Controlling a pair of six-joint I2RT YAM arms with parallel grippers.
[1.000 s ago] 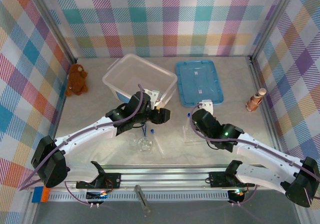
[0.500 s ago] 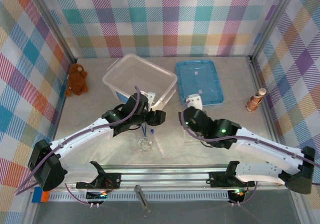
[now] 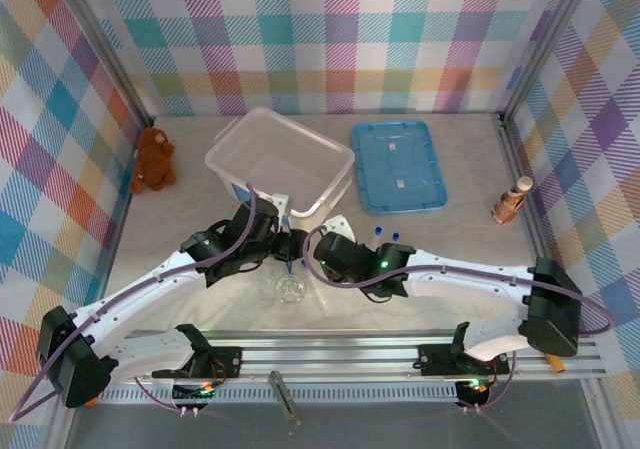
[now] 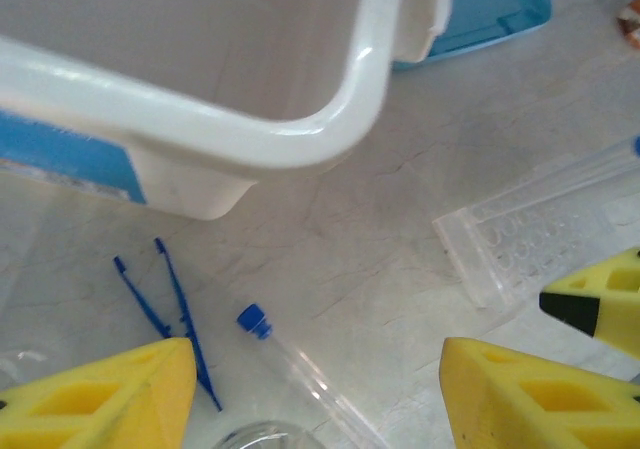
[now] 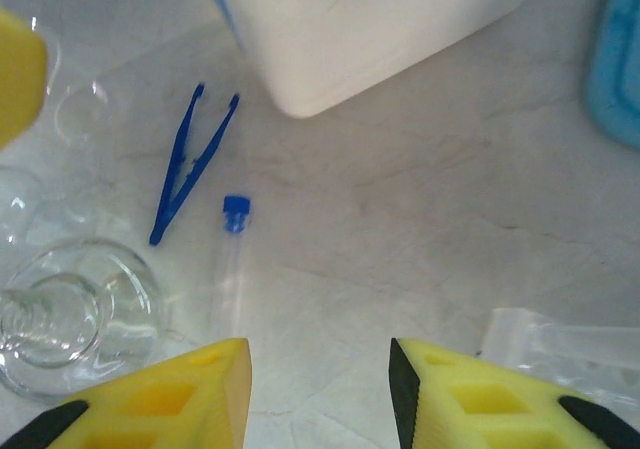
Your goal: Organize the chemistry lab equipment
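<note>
Top external view: shows clear bin [image 3: 280,157] at upper centre apparently empty, task barely begun. Tweezers [image 5: 190,164], capped test tube [image 5: 231,254], round flask [image 5: 70,314] and tube rack [image 4: 525,234] loose on surface [image 4: 330,199] mid-frame. Left gripper [image 4: 318,369] jaws wide, right gripper [image 5: 320,359] jaws narrower, both empty.

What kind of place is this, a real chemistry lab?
Probably not a working lab: it looks like a staged robot test booth. The walls are bright plaid, a teddy bear sits by one wall, and a test tube and tweezers lie loose on the tabletop.
</note>
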